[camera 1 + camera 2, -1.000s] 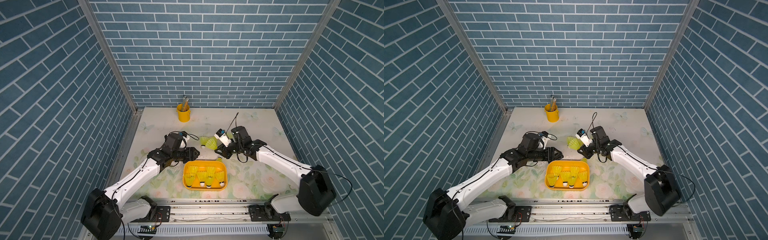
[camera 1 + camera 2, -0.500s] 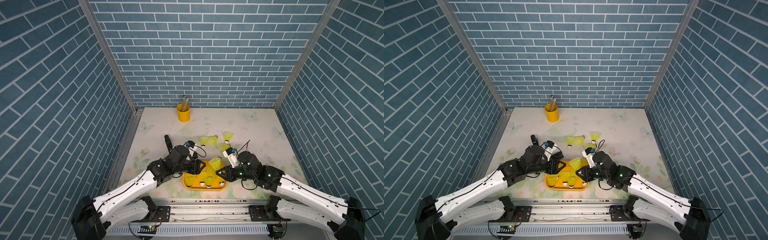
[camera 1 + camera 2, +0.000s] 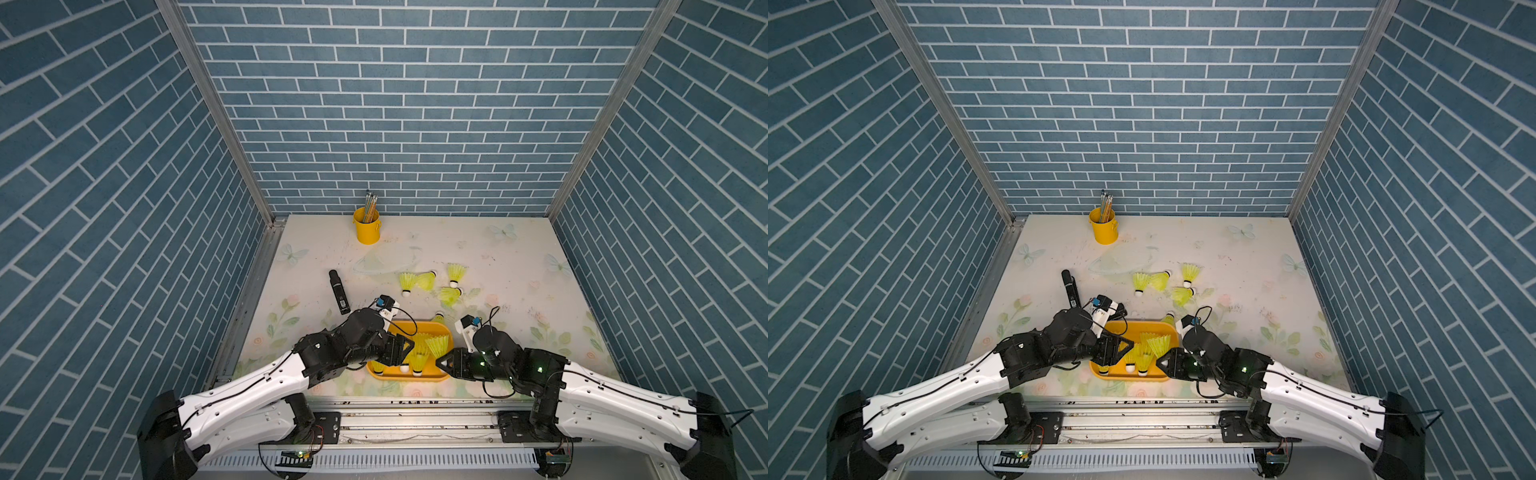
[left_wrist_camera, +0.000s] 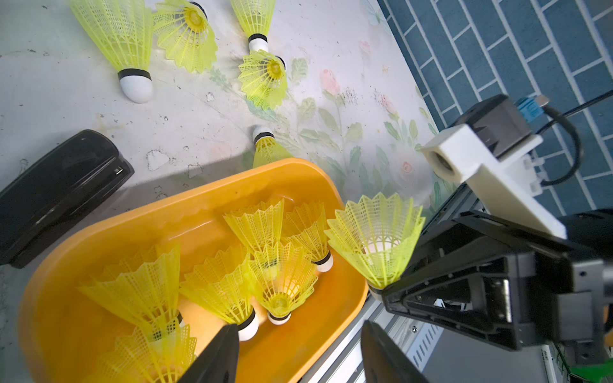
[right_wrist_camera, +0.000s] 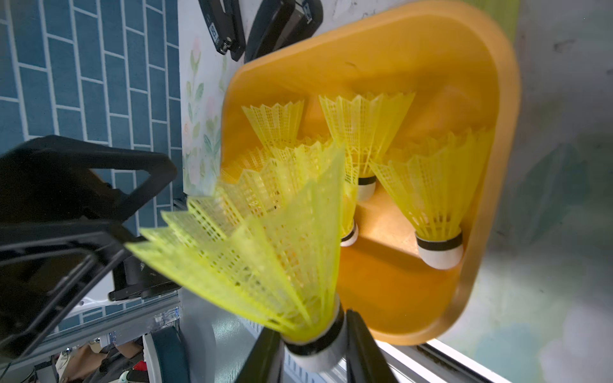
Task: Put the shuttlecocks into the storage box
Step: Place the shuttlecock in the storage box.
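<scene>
Gripping the held shuttlecock [image 5: 265, 248] by its white cork, the right gripper [image 5: 311, 351] sits at the right-hand short end of the storage box [image 3: 415, 378]. Its jaws are narrowed onto the cork, with the black band just clear of the fingertips. What matters is how that cork stands to the box rim. In the left wrist view the cork hangs just outside the rim, low beside the wall. The skirt [image 4: 374, 232] fans up and away from the jaws, leaning toward the box's interior. So the long axis runs from the jaws toward the box, cork end rearmost, and the box lies straight ahead of the fingers. In both top views the skirt shows over the box's right end [image 3: 438, 345] [image 3: 1158, 345]. My reading is that letting go here risks the cork dropping outside the wall, so the gripper needs to move inward across the rim before the jaws part

The left gripper [image 4: 298, 345] stands over the opposite, left end of the box, jaws partly apart with nothing between them. It is close to the box but looks to have no part in this drop. Several stored shuttlecocks [image 4: 282, 275] lie inside, corks toward the near wall. Five loose shuttlecocks [image 3: 451, 295] lie on the table [image 3: 519, 270] beyond the box's far side. One is just behind its far right corner and the rest are grouped farther back, on the right of centre, so the right arm looks the nearer for them
</scene>
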### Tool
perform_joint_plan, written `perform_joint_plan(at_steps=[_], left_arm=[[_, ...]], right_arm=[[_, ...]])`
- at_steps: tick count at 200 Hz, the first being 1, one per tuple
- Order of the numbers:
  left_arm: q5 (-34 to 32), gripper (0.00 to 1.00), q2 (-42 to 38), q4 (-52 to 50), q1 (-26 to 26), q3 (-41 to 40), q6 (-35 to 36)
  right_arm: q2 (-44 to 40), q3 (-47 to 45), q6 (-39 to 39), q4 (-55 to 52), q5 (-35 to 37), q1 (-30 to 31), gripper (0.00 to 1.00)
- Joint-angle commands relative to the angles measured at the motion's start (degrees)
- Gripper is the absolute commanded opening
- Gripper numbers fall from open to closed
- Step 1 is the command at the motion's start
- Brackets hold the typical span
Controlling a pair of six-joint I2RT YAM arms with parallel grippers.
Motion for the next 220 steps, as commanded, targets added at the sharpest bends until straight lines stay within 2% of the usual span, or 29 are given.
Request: perform_joint_plan(at_steps=[1, 117, 220], left_arm=[[-1.55, 0.65, 0.07, 0.77, -0.71, -0.45, -0.47], [-3.55, 0.64, 5.63, 2.99, -5.55, 0.61, -0.15], [-4.12, 0.64, 7.93, 3.87, -6.43, 1.49, -0.27]], right_arm=[[0.79, -0.10, 3.31, 0.92, 2.02, 0.80, 0.08], [3.16, -0.36, 4.90, -1.74, 1.22, 0.86, 0.10], [6.73, 0.91, 4.37, -2.09, 0.48, 0.82, 0.19]])
